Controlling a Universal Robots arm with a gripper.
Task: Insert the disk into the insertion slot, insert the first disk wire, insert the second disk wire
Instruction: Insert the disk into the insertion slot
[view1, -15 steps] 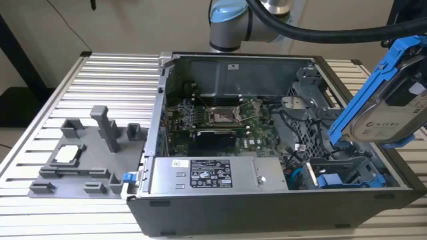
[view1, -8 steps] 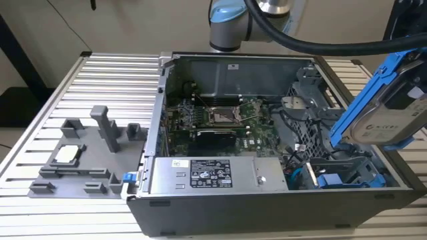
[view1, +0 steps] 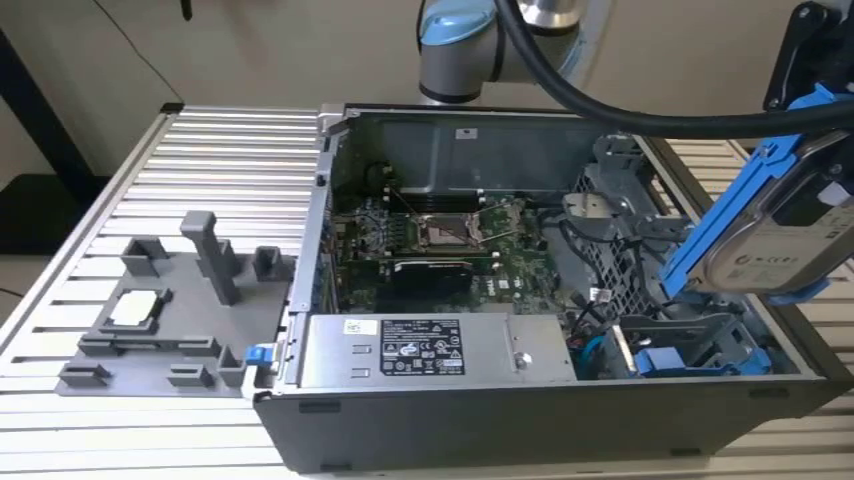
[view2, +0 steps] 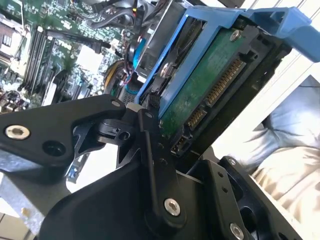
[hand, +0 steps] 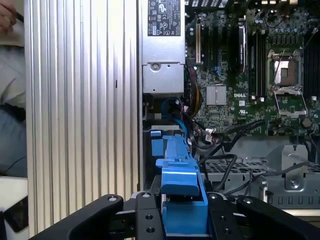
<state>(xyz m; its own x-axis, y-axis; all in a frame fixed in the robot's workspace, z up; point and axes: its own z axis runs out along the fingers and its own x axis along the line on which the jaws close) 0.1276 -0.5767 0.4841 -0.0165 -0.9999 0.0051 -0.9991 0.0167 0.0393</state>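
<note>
The disk, in its blue carrier, is held tilted above the computer case at the exterior view's right, clamped between the fingers of the gripper. The insertion slot lies just below, not yet entered. For a clean entry the carrier is best levelled and squared to the slot's blue fittings, and the loose cables beside the bay are best kept from being pinched

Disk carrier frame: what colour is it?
Bright blue; the carrier frame shows best in the exterior view, clipped around the silver-grey disk.
</note>
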